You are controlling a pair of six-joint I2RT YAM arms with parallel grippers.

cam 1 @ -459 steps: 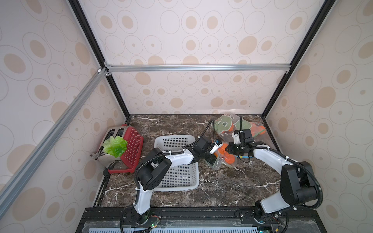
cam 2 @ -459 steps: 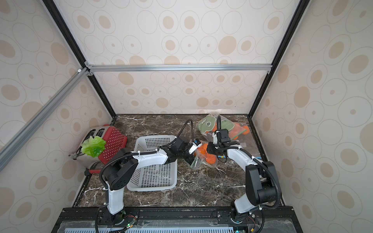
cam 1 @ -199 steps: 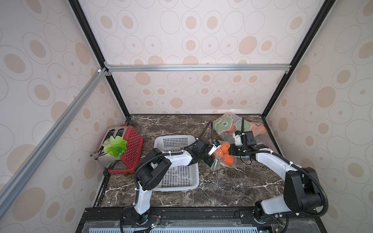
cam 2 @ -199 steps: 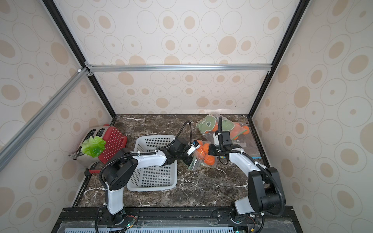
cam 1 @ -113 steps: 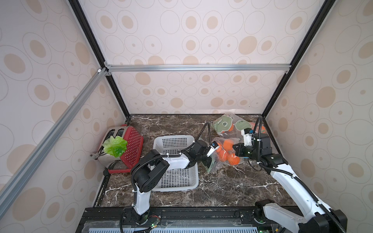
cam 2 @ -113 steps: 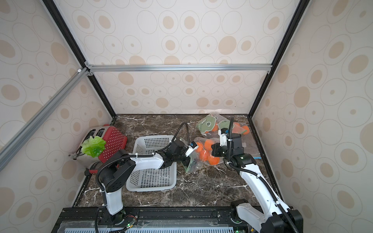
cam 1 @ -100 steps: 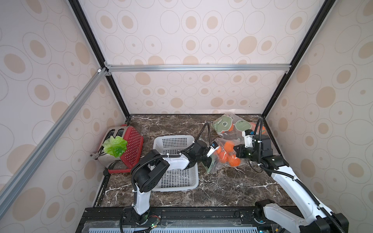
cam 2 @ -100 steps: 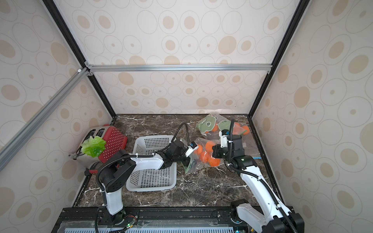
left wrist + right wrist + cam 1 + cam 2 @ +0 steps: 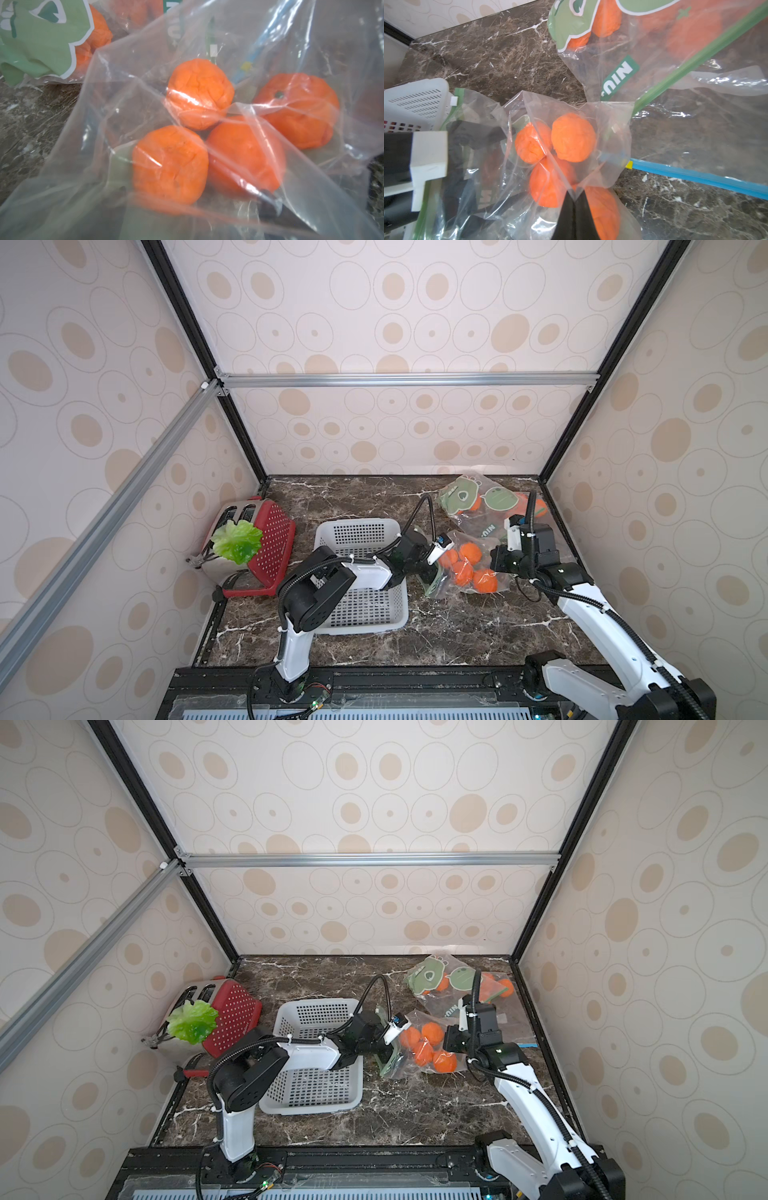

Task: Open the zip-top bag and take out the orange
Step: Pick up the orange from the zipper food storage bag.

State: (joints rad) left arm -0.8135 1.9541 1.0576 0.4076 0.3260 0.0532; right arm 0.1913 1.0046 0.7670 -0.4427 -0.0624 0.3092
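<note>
The clear zip-top bag [image 9: 467, 572] lies on the marble right of the basket, with several oranges [image 9: 199, 93] inside. My left gripper [image 9: 434, 568] reaches into the bag's green-edged mouth and stands open; its dark fingers [image 9: 268, 199] show through the plastic just short of the nearest orange [image 9: 170, 164]. My right gripper [image 9: 574, 199] is shut on a pinched fold of the bag's upper film, over the oranges [image 9: 573, 137] at the bag's far end. In both top views the two grippers face each other across the bag [image 9: 419, 1048].
A white perforated basket [image 9: 357, 576] sits under the left arm. Behind the right gripper lies a second bag with green cartoon print [image 9: 478, 502], also holding oranges. A flat bag with a blue zip strip [image 9: 695, 176] lies beside it. A red toaster with lettuce [image 9: 237, 541] stands at the left wall.
My right arm has swung its elbow out and towards the front, drawing the pinched film and the oranges a little to the right. The left gripper stays in the bag's mouth.
</note>
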